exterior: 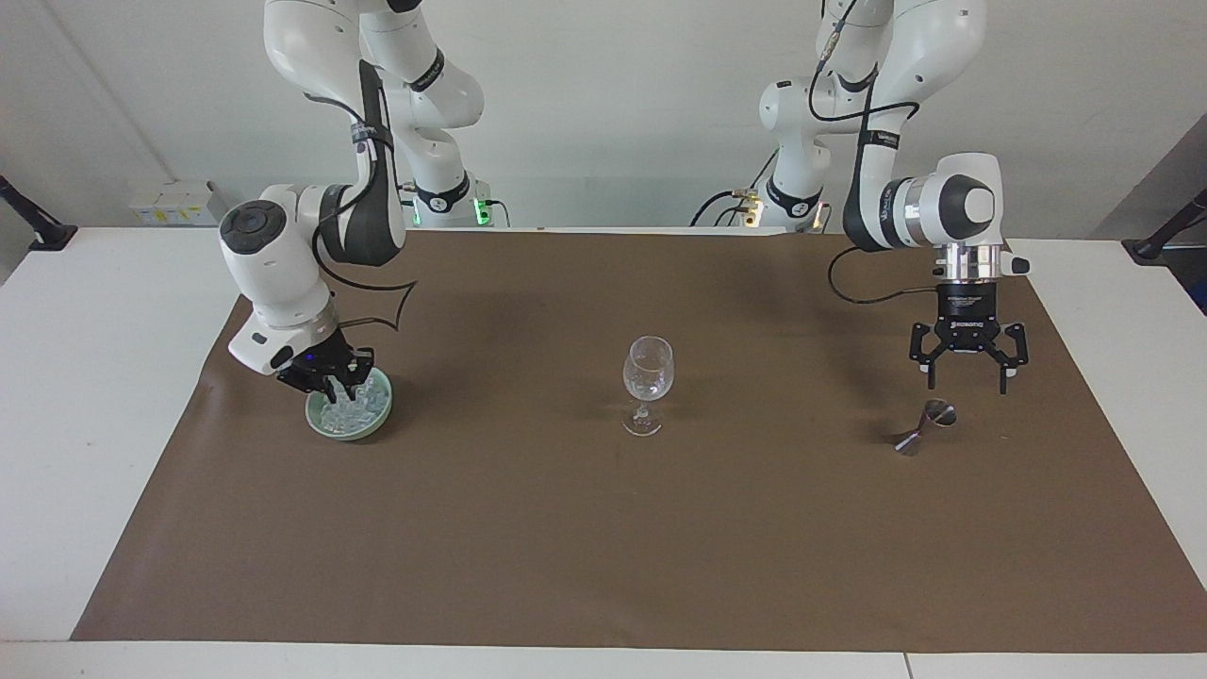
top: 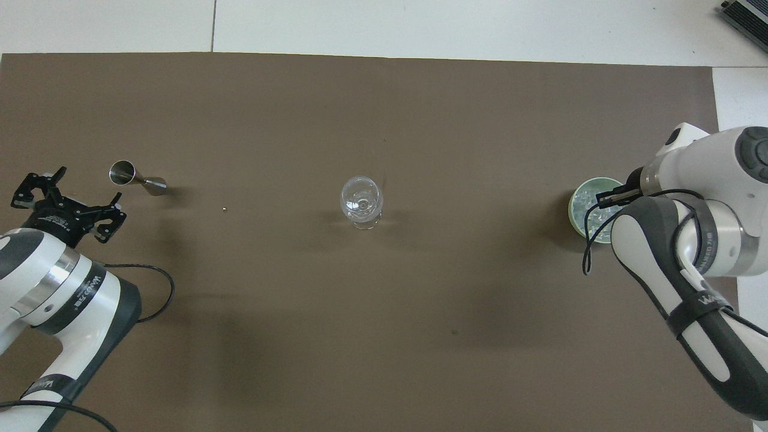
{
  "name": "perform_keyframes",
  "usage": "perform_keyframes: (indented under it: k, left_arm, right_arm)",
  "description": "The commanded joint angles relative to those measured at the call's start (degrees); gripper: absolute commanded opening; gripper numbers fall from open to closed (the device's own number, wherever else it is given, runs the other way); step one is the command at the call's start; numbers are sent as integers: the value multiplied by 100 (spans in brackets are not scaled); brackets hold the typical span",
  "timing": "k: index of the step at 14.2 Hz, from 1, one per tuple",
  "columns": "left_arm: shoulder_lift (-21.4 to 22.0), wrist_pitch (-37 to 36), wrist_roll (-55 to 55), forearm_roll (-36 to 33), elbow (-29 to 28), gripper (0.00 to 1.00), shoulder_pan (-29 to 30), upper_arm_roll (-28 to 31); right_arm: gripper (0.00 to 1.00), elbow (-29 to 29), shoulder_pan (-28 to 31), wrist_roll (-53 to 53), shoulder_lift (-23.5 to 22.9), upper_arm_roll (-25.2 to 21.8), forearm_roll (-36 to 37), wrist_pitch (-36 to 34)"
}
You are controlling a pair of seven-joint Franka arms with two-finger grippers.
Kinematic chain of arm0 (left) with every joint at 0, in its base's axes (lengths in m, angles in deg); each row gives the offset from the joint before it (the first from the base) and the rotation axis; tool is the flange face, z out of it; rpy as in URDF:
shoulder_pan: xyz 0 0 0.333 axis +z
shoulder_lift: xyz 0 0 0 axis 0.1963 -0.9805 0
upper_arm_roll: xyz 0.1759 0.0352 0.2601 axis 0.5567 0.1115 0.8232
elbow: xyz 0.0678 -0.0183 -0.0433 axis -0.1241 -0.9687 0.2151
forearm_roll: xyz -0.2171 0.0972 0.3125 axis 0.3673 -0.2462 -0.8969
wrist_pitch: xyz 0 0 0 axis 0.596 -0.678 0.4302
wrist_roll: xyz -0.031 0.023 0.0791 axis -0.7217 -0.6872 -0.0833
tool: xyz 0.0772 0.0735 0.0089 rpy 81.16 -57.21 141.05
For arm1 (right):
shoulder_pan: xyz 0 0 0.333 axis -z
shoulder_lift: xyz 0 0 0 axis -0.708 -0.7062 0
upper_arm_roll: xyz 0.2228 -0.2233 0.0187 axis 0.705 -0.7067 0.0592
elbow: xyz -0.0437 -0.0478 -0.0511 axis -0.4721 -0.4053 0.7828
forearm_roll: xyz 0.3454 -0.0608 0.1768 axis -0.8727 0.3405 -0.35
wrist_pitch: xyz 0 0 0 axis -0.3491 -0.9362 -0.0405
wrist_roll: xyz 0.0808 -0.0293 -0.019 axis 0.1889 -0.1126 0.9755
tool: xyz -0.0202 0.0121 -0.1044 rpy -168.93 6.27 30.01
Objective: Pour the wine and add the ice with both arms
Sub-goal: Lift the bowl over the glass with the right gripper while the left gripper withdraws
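Note:
A clear wine glass (exterior: 648,382) stands at the middle of the brown mat; it also shows in the overhead view (top: 362,201). A pale green bowl (exterior: 382,415) holds the pile of ice (exterior: 351,410) toward the right arm's end; the bowl also shows from overhead (top: 577,207). My right gripper (exterior: 327,385) hangs at the ice, just over the bowl (top: 612,197). A small steel jigger (exterior: 924,426) stands toward the left arm's end (top: 135,178). My left gripper (exterior: 967,382) (top: 66,195) is open and empty, raised above and beside the jigger.
The brown mat (exterior: 603,547) covers most of the white table (exterior: 85,396). A tiny pale speck (top: 223,209) lies on the mat between the jigger and the glass.

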Motion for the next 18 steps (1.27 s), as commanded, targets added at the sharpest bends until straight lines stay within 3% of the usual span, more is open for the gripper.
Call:
perform_keyframes:
  k: [1, 6, 10, 16, 18]
  left_arm:
    - [112, 62, -95, -452, -54, 100, -6, -9]
    - [200, -43, -95, -1515, 17, 100, 47, -9]
    - [270, -420, -69, -2701, 34, 100, 292, 9]
    - [323, -1272, 71, -4555, 139, 100, 714, 61]
    - [288, -1746, 343, -5476, 332, 100, 916, 61]
  right_arm:
    - [0, 117, -7, -429, 337, 77, -409, -349]
    - [0, 416, 2, -2201, 812, 823, -446, -649]
    - [0, 785, 2, -3775, 865, 1526, -559, -605]
    - [0, 909, -16, -5544, 689, 2519, -630, 615]
    - [0, 926, -295, -5800, 620, 2662, -630, 810]
